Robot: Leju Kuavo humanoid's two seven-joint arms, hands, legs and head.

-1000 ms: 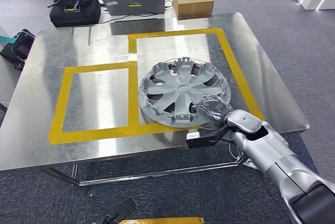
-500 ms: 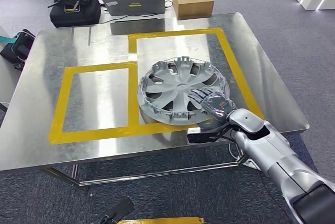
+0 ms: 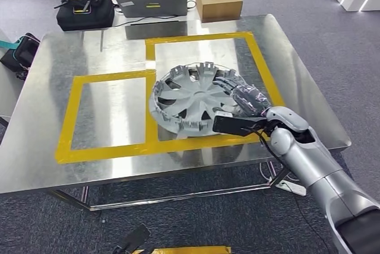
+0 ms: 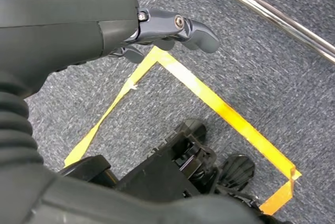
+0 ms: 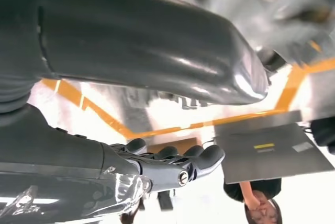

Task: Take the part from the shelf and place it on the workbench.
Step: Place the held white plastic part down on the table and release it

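While the right hand (image 3: 245, 101) is open by the hubcap's near rim, fingers over the top and nothing between them and the thumb, the cap rides tilted over the bench (image 3: 40, 147), far edge apparently touching. It could drop and skid off the tape (image 3: 107, 150).

The steel workbench (image 3: 49, 147) carries two adjoining yellow tape rectangles (image 3: 148, 88). The silver wheel cover (image 3: 190, 97) sits across their shared border, seemingly tilted with its near rim up. The far edge reflects a laptop (image 3: 150, 2).
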